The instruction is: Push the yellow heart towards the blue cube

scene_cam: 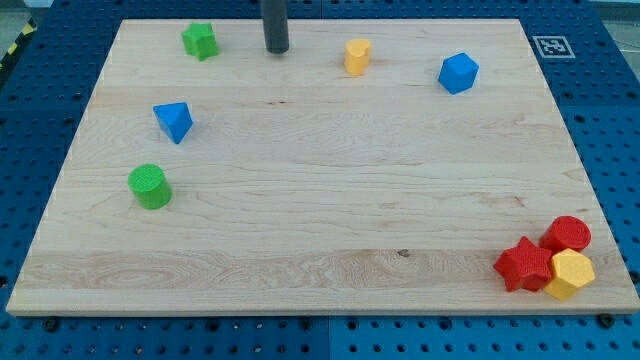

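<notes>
The yellow heart [357, 56] lies near the view's top, right of centre. The blue cube [458, 73] sits to its right, apart from it. My tip [277, 50] is at the view's top, left of the yellow heart and clear of it, with a gap between them. The green star [200, 41] is to the left of my tip.
A blue triangular block [174, 121] and a green cylinder [150, 187] lie at the view's left. A red star [524, 265], a red cylinder [567, 235] and a yellow hexagonal block [571, 274] cluster at the bottom right corner of the wooden board [320, 200].
</notes>
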Available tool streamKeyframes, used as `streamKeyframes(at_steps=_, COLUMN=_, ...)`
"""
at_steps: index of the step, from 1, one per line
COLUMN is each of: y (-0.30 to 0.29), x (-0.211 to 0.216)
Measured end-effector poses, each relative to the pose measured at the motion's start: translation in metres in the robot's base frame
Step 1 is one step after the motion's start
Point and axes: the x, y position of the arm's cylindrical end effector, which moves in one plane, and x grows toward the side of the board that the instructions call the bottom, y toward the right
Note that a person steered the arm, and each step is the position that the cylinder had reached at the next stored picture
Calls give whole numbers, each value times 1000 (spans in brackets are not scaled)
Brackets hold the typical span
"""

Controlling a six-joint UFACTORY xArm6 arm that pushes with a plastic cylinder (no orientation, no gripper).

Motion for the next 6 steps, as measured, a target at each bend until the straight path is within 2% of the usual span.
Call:
streamKeyframes(at_steps=1, y=41, x=0)
streamKeyframes(at_steps=2, y=108, x=53)
streamKeyframes(at_steps=3, y=176, x=132)
streamKeyframes(at_steps=4, y=200, x=173)
streamKeyframes(at_steps=5, y=126, x=163)
streamKeyframes(at_steps=6, y=84, x=113)
